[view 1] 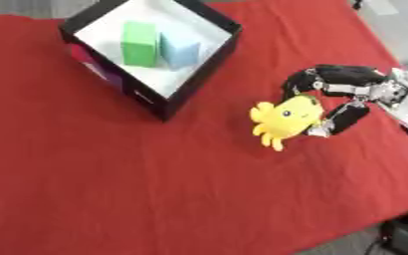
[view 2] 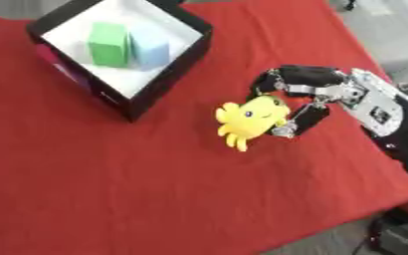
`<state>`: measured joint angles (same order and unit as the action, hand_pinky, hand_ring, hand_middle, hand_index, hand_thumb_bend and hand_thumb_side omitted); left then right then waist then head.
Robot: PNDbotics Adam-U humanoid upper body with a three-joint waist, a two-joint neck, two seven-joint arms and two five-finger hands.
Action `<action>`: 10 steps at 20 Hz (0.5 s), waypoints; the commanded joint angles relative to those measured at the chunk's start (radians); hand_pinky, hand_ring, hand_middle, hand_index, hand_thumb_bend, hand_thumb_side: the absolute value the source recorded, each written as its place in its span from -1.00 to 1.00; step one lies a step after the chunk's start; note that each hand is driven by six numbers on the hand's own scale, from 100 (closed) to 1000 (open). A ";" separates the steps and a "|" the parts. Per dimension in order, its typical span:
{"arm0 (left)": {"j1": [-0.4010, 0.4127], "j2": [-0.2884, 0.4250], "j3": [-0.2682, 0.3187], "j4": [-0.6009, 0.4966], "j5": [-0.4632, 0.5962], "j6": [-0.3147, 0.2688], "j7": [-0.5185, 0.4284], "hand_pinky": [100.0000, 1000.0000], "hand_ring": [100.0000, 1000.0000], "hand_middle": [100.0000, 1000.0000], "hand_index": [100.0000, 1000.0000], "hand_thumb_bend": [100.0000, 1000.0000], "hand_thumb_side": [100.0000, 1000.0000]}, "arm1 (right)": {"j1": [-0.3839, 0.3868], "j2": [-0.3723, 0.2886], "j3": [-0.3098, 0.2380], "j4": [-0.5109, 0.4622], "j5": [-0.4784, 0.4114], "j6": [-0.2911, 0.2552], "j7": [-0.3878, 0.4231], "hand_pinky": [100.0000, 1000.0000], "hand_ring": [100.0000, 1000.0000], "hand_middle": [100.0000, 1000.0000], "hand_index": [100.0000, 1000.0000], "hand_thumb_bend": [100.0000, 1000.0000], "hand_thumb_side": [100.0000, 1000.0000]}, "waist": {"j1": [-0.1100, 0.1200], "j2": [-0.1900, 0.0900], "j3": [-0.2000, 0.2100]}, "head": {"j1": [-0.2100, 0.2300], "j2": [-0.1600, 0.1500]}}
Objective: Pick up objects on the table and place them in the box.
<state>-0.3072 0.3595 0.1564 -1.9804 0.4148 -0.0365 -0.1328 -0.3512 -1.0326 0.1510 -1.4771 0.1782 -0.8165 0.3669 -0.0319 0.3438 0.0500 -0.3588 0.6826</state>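
A yellow plush toy (view 1: 281, 119) with small legs and a dark eye sits right of the table's middle. My right hand (view 2: 316, 92) comes in from the right, its fingers curled over the toy's top and its thumb under the toy's right side. Whether the toy is off the cloth I cannot tell. The black box (view 1: 214, 63) with a white inside stands at the back left. In it lie a green block (view 1: 140, 44) and a light blue block (view 1: 179, 50), side by side. My left hand shows in neither view.
A red cloth (view 1: 112, 189) covers the table. Its right edge runs close behind my right arm, with grey floor beyond. A dark object (view 1: 406, 236) sits at the lower right corner, off the table.
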 commanded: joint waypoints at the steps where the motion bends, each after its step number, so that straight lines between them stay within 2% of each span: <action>1: -0.003 0.019 0.000 -0.019 -0.003 0.000 -0.002 0.57 0.34 0.32 0.48 -1.00 0.32 | -0.013 -0.067 -0.032 -0.028 -0.055 -0.091 0.082 0.57 0.24 -0.15 0.34 -0.82 -0.81 | 0.004 -0.014 0.000 | 0.000 -0.003; 5: -0.007 0.020 -0.001 -0.020 -0.001 0.000 -0.003 0.57 0.34 0.32 0.48 -1.00 0.32 | -0.049 -0.104 -0.061 -0.024 -0.148 -0.091 0.055 0.57 0.22 -0.18 0.31 -0.88 -0.84 | 0.001 -0.014 0.005 | -0.006 -0.003; 6: -0.008 0.020 -0.001 -0.020 0.000 0.000 -0.003 0.57 0.34 0.32 0.47 -1.00 0.31 | -0.061 -0.113 -0.069 -0.013 -0.175 -0.091 0.045 0.56 0.20 -0.20 0.29 -0.97 -0.82 | -0.001 -0.014 0.008 | -0.008 -0.004; 10: -0.018 0.022 -0.007 -0.020 0.005 0.001 -0.008 0.56 0.33 0.32 0.47 -1.00 0.30 | -0.129 -0.136 -0.091 0.049 -0.281 -0.091 0.014 0.56 0.17 -0.20 0.28 -1.00 -0.83 | -0.014 -0.019 0.030 | -0.025 0.000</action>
<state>-0.3153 0.3595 0.1498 -1.9804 0.4172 -0.0346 -0.1364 -0.4653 -1.1155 0.0844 -1.4415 -0.0667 -0.8481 0.3353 -0.0342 0.3438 0.0845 -0.3760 0.6831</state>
